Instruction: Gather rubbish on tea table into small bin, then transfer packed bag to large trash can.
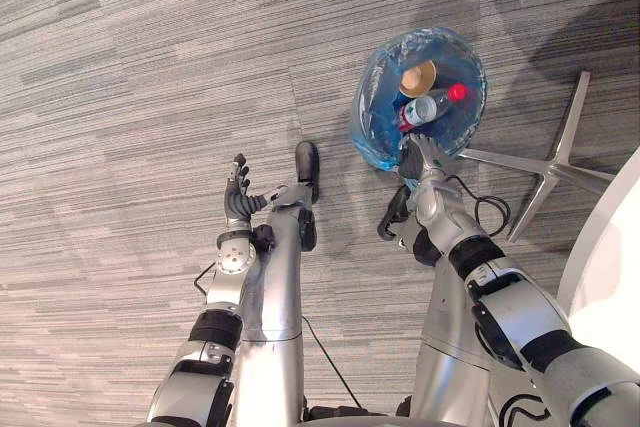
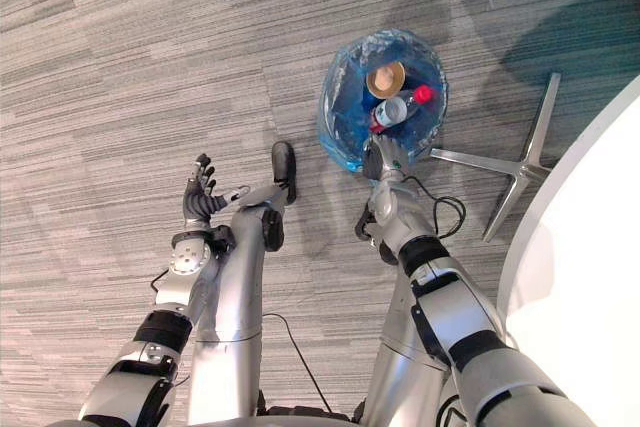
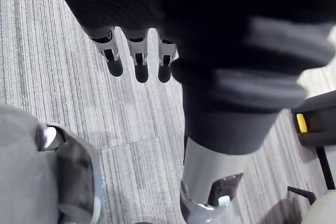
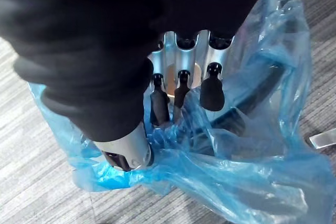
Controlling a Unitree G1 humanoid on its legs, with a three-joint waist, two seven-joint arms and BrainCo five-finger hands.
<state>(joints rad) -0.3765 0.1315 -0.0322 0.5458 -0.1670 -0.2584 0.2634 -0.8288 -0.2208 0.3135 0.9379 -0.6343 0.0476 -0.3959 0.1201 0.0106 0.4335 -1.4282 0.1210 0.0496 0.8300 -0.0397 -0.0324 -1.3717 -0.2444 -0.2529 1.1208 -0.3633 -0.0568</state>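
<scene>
The left hand (image 1: pixel 238 197) hung open over the floor (image 1: pixel 120 97), holding nothing. The right hand (image 4: pixel 212 92) was curled on the near edge of the blue bag (image 4: pixel 252 171) lining the bin (image 4: pixel 262 94), pinching plastic. A bottle (image 1: pixel 425 107) and cup (image 1: pixel 418 78) lay inside, so the gathering looked done. Lifting the bag out and taking it away remained.

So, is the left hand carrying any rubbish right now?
No, the left hand hangs over the grey striped carpet with its fingers relaxed and nothing between them.
</scene>
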